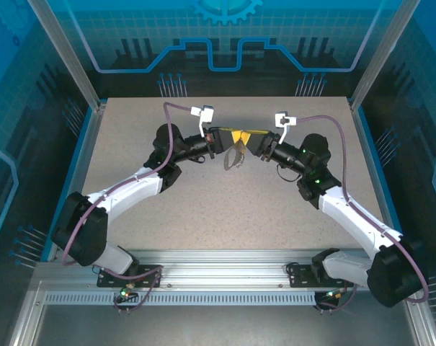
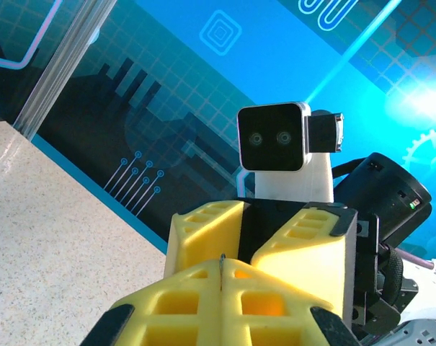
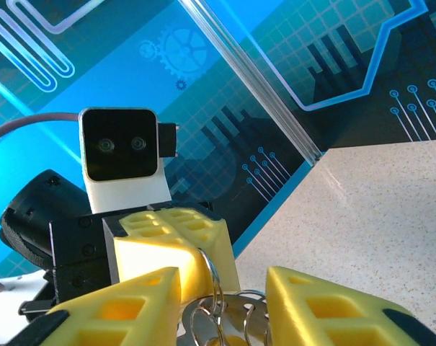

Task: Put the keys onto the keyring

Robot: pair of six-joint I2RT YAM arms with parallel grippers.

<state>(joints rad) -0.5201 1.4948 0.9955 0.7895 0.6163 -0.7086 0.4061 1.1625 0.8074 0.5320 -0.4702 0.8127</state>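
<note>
The left claw (image 2: 223,280) is clamped shut on the thin, stiff wire ring of the keyring (image 1: 232,158), which is the best hold. The light, limp strap dangles just below-right of that claw. The right claw (image 3: 221,282), facing that claw, stands part-open around slippery silver links (image 3: 218,317), perhaps pinching them; the overhead camera is too far off to show these.

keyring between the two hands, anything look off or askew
Nothing looks damaged. The keyring dangles above the table, below where the left hand and right hand meet; its metal rings sit between the right hand's fingers.
</note>
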